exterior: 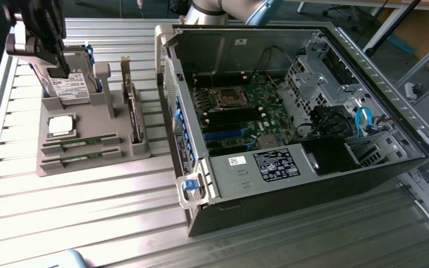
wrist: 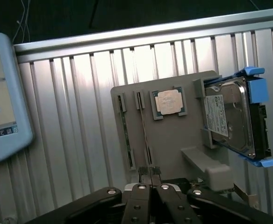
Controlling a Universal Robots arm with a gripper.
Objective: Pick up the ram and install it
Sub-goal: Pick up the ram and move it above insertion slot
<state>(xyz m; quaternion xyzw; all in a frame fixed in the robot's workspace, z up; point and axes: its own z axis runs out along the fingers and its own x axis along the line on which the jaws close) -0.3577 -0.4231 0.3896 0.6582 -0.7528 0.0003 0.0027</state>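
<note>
With the end effector [exterior: 58, 70] [wrist: 150, 173] closed together and empty, you have no step completed: the ram [exterior: 80, 141] [wrist: 144, 130] sits in the grey holder [exterior: 99, 124] below and just ahead of it, not yet installed in the computer case [exterior: 222, 201] well off to one side.

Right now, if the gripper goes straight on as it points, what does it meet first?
Likely the ram nearer the processor, seated in the gray holder: in the wrist view the shut gripper lines up with it. Depth is unclear; it may meet the holder beside it instead.
</note>
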